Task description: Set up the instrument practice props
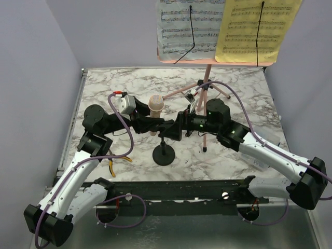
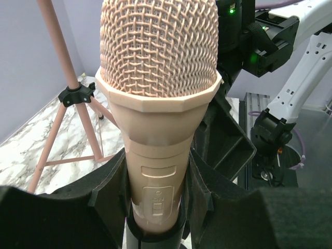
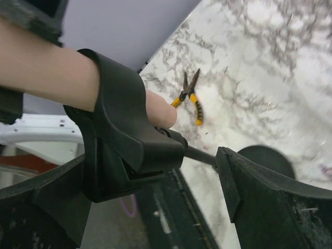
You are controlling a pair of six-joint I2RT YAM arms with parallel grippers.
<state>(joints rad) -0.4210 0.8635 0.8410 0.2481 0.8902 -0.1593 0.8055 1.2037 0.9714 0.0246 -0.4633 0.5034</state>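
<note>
— Two pincers on one small prop: why? The music stand (image 1: pixel 207 104) stands on the desk (image 1: pixel 249 104) just beyond the right pincer (image 1: pixel 175 128), its sheet-music pages (image 1: pixel 189 26) up, so we judge that part done.
— The mic stand (image 1: pixel 164 154) beneath both pincers looks light. We read the right pincer, jaws spread wide, as straddling the clip (image 3: pixel 124 135) to steady it.
— And the left pincer (image 2: pixel 155 199)?
— Clamped round the microphone (image 2: pixel 158 78) handle, head upward, its foot in that clip, so it seats straight.
— The pliers (image 3: pixel 191 96), lying past the clip, we leave alone.
</note>
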